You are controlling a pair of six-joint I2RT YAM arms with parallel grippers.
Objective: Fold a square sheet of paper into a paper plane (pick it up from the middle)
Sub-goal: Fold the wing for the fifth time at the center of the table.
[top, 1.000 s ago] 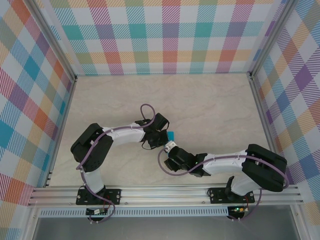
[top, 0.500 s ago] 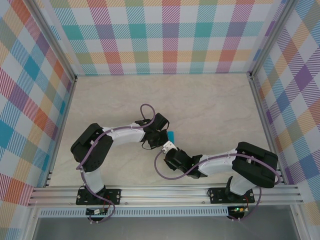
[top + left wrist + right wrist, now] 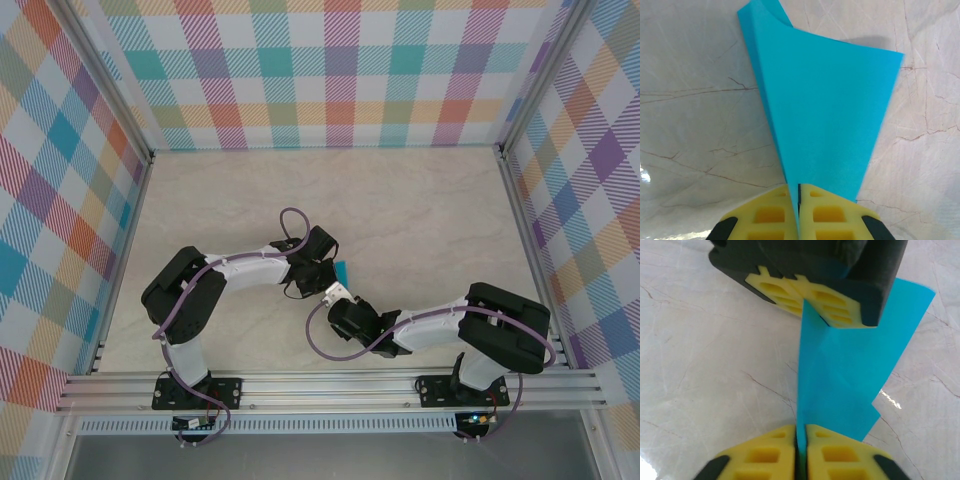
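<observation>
Where the two arms meet near the middle of the marbled table (image 3: 430,200), the top view shows a sliver of teal paper (image 3: 341,270) beside the left gripper (image 3: 322,274), with the right gripper (image 3: 337,293) just next to it. From this height I cannot tell how either set of jaws stands.

In the left wrist view, the left gripper (image 3: 798,192) has its yellow pads (image 3: 770,215) pressed together on the narrow end of the teal paper (image 3: 825,120). The paper is creased lengthwise and fans out wide away from the pads, and its far corner curls over.

In the right wrist view, the right gripper (image 3: 801,434) is also closed, its pads pinching the near edge of the paper (image 3: 850,370). The left gripper (image 3: 807,300) is clamped on the far end. The crease runs edge-on between the two grips, and a loose flap spreads to the right.

With both ends pinched, the step in hand looks like tightening or setting the centre crease. To do it well, any pull should run straight along the crease line without twisting either wrist. Paper this thin will likely tear at a pinch or slide out of one. The loose flap needs to lie clear of the pads. Only one grip should let go at a time, so the fold does not spring open.
</observation>
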